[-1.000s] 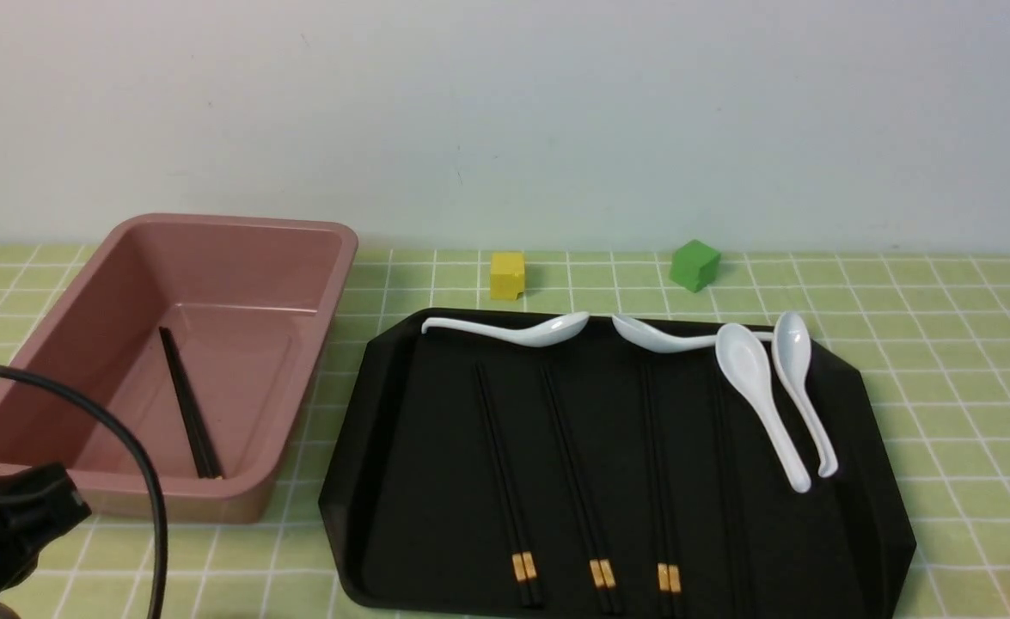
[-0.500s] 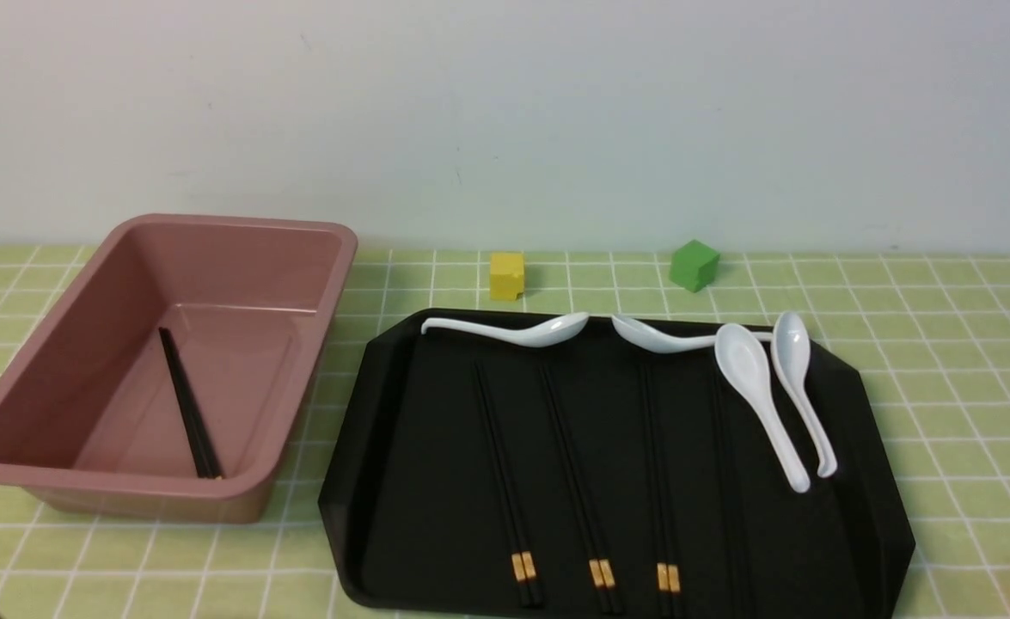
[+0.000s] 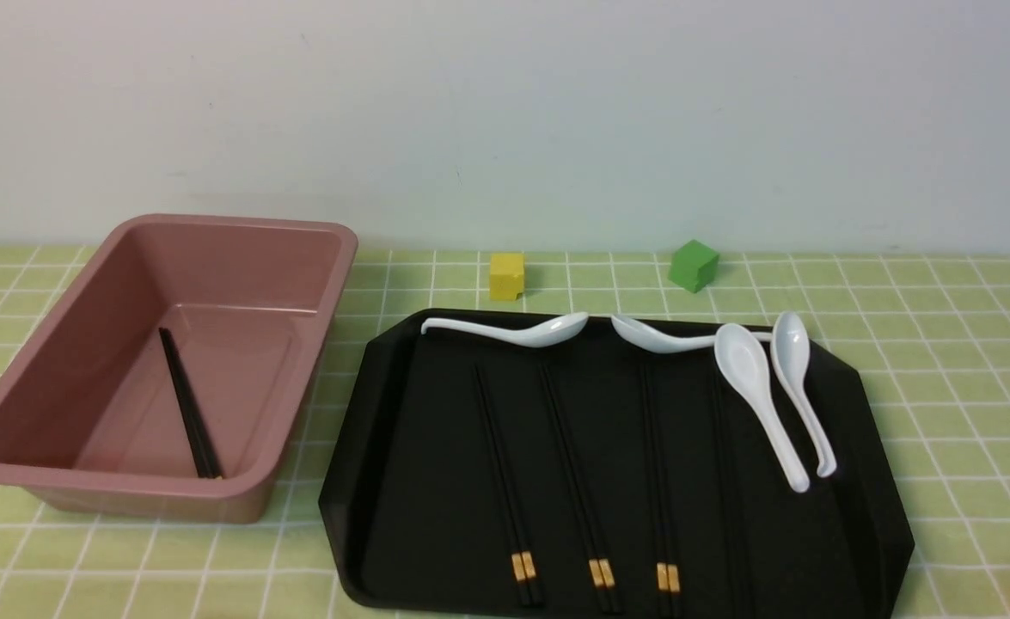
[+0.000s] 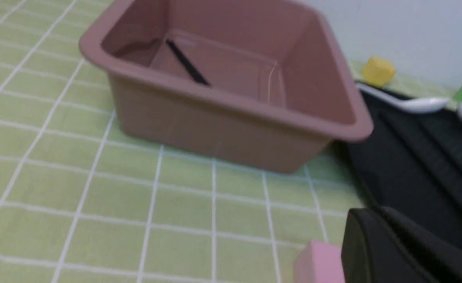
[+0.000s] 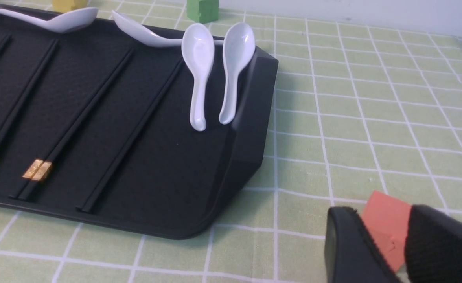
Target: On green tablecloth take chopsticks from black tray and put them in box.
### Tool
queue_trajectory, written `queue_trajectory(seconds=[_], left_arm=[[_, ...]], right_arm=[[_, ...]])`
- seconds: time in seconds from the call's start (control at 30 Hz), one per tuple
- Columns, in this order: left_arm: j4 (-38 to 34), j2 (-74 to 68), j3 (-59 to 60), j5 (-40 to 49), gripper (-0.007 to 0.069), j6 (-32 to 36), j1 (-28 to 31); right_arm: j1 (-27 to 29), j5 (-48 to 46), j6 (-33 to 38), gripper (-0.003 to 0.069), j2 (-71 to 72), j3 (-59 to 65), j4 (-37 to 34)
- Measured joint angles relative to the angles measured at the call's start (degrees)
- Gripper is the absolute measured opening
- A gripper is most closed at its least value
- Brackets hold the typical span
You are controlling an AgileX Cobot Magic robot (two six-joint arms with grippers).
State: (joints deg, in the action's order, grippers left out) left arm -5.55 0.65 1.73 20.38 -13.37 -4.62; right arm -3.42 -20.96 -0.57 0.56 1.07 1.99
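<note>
**Tray and box: condition at inspection**

No brand, label or legible writing on any item. The tray point(image 3: 401, 481) is matte black with cut-off corners and a low raised rim, resting on the grid-lined green tablecloth point(image 3: 943, 387). Three pairs of thin black chopsticks point(image 3: 578, 481) with gold bands at their near ends lie lengthwise on it; one further pair point(image 3: 188, 404) lies in the pink box point(image 3: 298, 344), left of the tray. Four glossy white spoons point(image 3: 758, 391) occupy the tray's far side. The left gripper point(image 4: 396, 251) and right gripper point(image 5: 388, 243) show only partly; the left is shut on nothing, the right part open.
</note>
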Motion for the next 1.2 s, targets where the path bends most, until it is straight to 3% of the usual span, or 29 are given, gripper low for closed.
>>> queue_trajectory(seconds=[1.2], left_arm=[[0.8,0.0,0.1,1.3,0.0015,0.0,-0.4]], right_arm=[[0.0,0.0,0.0,0.024,0.0,0.0,0.1]])
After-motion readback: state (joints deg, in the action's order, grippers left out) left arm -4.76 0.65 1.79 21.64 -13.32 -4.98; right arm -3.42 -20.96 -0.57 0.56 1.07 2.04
